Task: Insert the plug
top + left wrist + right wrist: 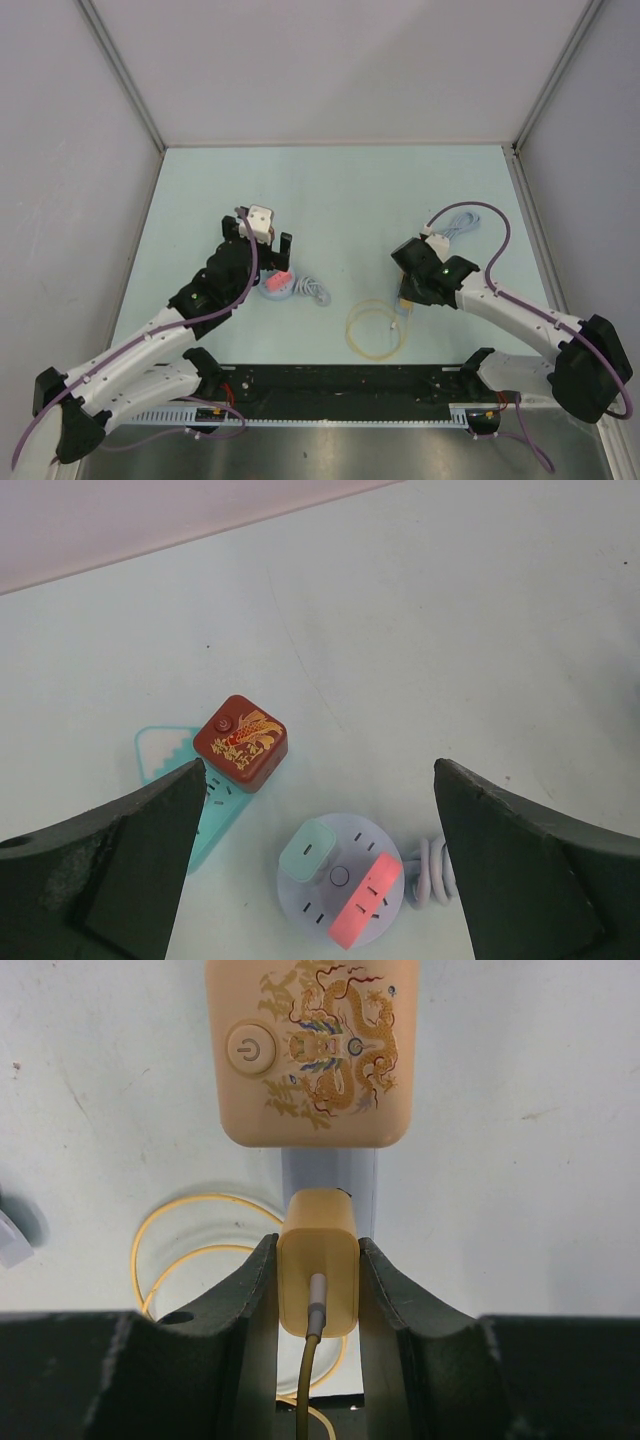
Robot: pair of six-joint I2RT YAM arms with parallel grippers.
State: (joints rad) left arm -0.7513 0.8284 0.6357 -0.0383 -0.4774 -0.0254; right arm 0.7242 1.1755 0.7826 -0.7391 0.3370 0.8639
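1. Plug (317, 1260): yellow and blocky, it sits squeezed between my right jaws, which are closed narrow on its two sides.
2. Its cable (306, 1380) runs out of the back of the plug, straight toward my wrist between the jaws.
3. Just ahead of the plug's front end lies a pale lavender strip (330, 1170); I cannot tell whether the prongs have reached it.
4. Further ahead, apart from the plug, is a cream block (312, 1050) with a dragon print and a round power button.
5. To the left of my right jaws, loops of yellow cord (180, 1250) lie on the tabletop (520, 1210).
6. My left jaws stand wide apart and hold nothing.
7. Between them, below, is a round socket hub (340, 880) carrying a mint adapter (306, 857) and a pink block (365, 900), with a bundled white cord (430, 870) beside it.
8. Ahead and left of that hub, a red cube (240, 742) sits on a teal strip (165, 755).
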